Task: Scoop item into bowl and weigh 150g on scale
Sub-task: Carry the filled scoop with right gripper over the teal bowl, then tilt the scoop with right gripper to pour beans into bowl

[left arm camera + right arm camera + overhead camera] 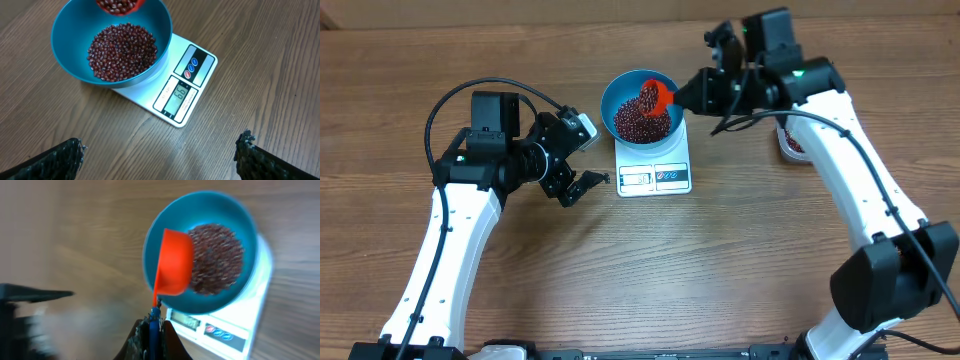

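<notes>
Here the wooden worktop (720,270) carries the white scale (655,178), its display edge toward the robot, with the blue bowl (618,92) sitting on its far part. The left gripper (592,152) hangs just left of the scale, jaws spread wide and empty. The right gripper (154,322) has its jaws clenched on the thin handle of an orange scoop (175,262), tilted over the bowl. Dark red beans (122,52) are heaped in the bowl's bottom.

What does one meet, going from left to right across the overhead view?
The left hand, open → blue bowl → right hand, shut on the orange scoop → tub, partly behind the right arm.
</notes>
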`<state>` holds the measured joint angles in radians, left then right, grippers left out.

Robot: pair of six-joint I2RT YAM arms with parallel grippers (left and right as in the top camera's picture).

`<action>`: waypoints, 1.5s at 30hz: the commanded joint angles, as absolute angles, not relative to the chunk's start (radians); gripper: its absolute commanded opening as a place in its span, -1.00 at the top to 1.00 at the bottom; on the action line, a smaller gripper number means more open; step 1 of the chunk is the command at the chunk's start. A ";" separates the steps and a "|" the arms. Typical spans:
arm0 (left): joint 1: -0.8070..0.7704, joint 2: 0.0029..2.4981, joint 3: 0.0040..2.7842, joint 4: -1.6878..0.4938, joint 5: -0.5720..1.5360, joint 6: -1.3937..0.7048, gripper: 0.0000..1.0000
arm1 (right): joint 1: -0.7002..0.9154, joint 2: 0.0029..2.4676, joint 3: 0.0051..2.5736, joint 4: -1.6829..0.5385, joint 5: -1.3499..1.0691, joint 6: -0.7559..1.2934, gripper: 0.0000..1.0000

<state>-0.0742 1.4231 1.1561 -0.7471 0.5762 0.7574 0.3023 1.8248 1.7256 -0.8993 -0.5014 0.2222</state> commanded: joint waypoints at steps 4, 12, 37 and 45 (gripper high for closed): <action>-0.072 1.419 1.150 -0.748 0.592 0.744 -0.99 | 0.442 1.827 1.853 -0.948 -0.037 0.091 0.93; -0.072 1.419 1.150 -0.748 0.592 0.743 -0.99 | 0.595 1.827 1.861 -0.953 0.319 -0.067 0.93; -0.072 1.419 1.150 -0.748 0.592 0.744 -0.99 | 0.529 1.761 1.861 -0.962 0.089 -0.091 0.93; -0.072 1.419 1.150 -0.748 0.592 0.744 -0.99 | 0.254 1.627 1.861 -1.045 -0.281 -0.049 0.93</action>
<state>-0.0742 1.4231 1.1561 -0.7471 0.5758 0.7574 0.3328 1.7210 1.8309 -1.0294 -0.1066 -0.0711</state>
